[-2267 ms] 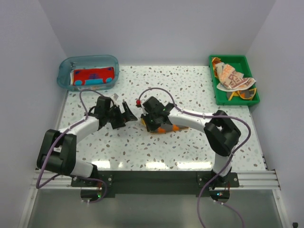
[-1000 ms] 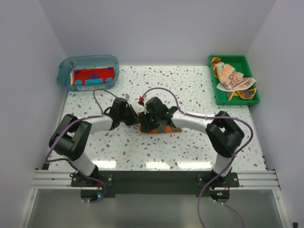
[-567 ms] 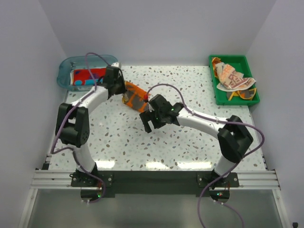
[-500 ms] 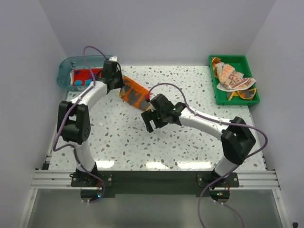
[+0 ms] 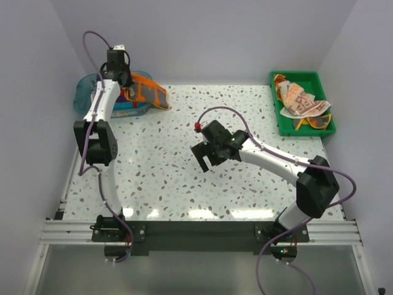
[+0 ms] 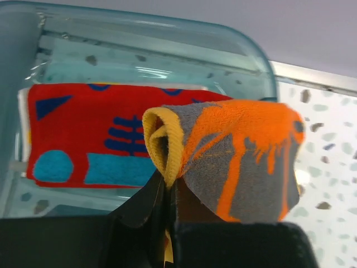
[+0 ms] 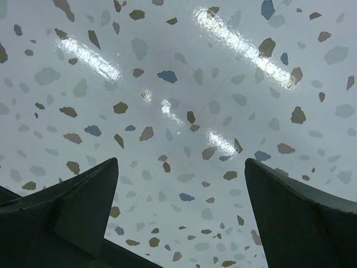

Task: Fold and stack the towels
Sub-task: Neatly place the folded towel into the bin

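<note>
Nearest the bases, my right pincer (image 7: 181,167) hangs over the middle of the speckled table (image 5: 159,178). Its two fingers stand wide apart and nothing lies between them; the wrist view shows only bare tabletop below.

Farther back and to the left, my left arm reaches up and over the far left corner. My left pincer (image 6: 170,190) is clamped tight on the orange towel (image 6: 234,156), a folded cloth with grey streaks and a yellow hem. It is pinched at its rolled yellow edge, and the rest drapes away from the fingers. In the overhead view the cloth hangs over the right end of the clear blue tub (image 5: 83,98), partly past its rim toward the table.

Inside the tub lies the red towel (image 6: 83,134), flat and folded, with blue and teal shapes on it. It sits directly beneath the orange towel; whether the two touch I cannot tell from either view.

At the far right corner stands the green tray (image 5: 279,126). A crumpled peach-patterned towel (image 5: 301,98) lies in it on top of other cloths, spilling over the tray's right rim.
</note>
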Robot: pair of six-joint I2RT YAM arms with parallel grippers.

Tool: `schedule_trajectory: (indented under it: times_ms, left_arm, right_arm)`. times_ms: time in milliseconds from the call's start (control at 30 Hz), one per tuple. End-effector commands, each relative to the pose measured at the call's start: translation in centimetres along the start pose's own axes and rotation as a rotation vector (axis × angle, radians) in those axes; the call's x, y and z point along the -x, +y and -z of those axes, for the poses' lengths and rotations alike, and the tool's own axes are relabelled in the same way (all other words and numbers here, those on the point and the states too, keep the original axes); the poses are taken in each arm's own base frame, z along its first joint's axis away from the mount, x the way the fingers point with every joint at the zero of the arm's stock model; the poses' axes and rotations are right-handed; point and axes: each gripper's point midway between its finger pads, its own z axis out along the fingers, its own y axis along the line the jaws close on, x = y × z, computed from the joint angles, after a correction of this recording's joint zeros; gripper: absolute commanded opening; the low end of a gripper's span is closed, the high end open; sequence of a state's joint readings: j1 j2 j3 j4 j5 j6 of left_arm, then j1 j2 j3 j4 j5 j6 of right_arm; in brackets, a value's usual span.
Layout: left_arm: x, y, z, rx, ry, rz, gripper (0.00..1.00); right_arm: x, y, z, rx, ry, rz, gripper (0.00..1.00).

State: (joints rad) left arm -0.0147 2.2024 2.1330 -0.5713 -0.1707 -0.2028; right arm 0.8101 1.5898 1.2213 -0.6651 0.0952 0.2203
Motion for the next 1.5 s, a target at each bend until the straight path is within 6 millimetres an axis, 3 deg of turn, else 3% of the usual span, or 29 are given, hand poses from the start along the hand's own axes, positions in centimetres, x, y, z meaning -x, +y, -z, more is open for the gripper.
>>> schedule_trajectory:
  times_ms: [0,300,433,633,700,733,800,833,900,1033,1067,1100,1133,1200,1233,1333,1367,1433,1467]
  left_arm:
    - [0.5,4.7,-0.8,0.097,0.012,-0.058,0.0]
    - [1.3,12.0,-3.4,0.196,-0.026,-0.117,0.0]
    - [1.5,13.8,-4.2,0.216,-0.049,-0.092,0.0]
    - [0.6,15.8,-5.8,0.264,-0.057,-0.068,0.1]
    - [0.4,16.4,-6.0,0.285,-0.061,-0.035,0.29]
    - [0.5,16.6,-5.6,0.299,-0.065,-0.028,0.5]
    - [1.2,17.2,-4.8,0.322,-0.084,-0.009,0.72]
    - [2.2,17.5,-3.8,0.331,-0.107,0.008,0.88]
    - [3.2,17.7,-2.6,0.34,-0.127,0.024,1.0]
    - [5.6,17.1,0.9,0.3,-0.164,0.058,1.0]
    - [7.0,16.2,2.7,0.255,-0.198,0.067,1.0]
    - [6.5,15.7,3.0,0.227,-0.189,0.071,1.0]
    - [7.8,14.9,5.2,0.191,-0.225,0.093,1.0]
    - [6.8,12.9,6.2,0.104,-0.209,0.095,1.0]
    - [7.8,12.3,8.5,0.082,-0.243,0.108,1.0]
    - [6.0,9.8,10.3,0.005,-0.218,0.099,1.0]
    - [6.6,8.9,12.6,-0.029,-0.251,0.094,1.0]
    - [4.8,6.9,13.8,-0.082,-0.223,0.096,1.0]
    - [5.3,6.0,16.2,-0.112,-0.259,0.091,1.0]
  right_arm:
    - [0.0,-1.2,0.8,-0.04,-0.009,0.016,0.99]
    - [-0.3,-1.7,0.1,-0.065,0.035,0.021,0.99]
    - [0.2,-2.0,-0.1,-0.079,0.039,0.024,0.99]
    - [0.4,-2.7,-0.5,-0.119,0.049,0.02,0.99]
    - [0.8,-3.2,-0.3,-0.14,0.037,-0.004,0.99]
    - [1.2,-3.7,-0.1,-0.159,0.024,-0.025,0.99]
    - [1.6,-4.5,0.3,-0.192,0.008,-0.05,0.99]
    - [2.1,-5.1,0.6,-0.213,-0.009,-0.078,0.99]
    - [2.6,-7.5,1.8,-0.29,-0.037,-0.143,0.99]
    - [2.2,-13.1,5.0,-0.426,-0.095,-0.332,0.99]
    - [1.6,-15.5,5.9,-0.476,-0.104,-0.409,0.99]
    - [1.6,-16.9,7.6,-0.511,-0.147,-0.453,0.99]
    - [0.8,-19.1,8.7,-0.568,-0.159,-0.525,0.99]
    - [0.0,-21.4,11.6,-0.638,-0.209,-0.591,0.99]
    - [-0.9,-23.2,12.8,-0.686,-0.219,-0.641,0.99]
    - [-1.9,-25.0,16.2,-0.731,-0.294,-0.709,0.99]
    - [-2.6,-26.0,17.3,-0.763,-0.306,-0.729,0.99]
    - [-3.2,-26.3,19.3,-0.781,-0.352,-0.74,0.99]
    - [-3.6,-26.9,20.0,-0.797,-0.366,-0.748,0.99]
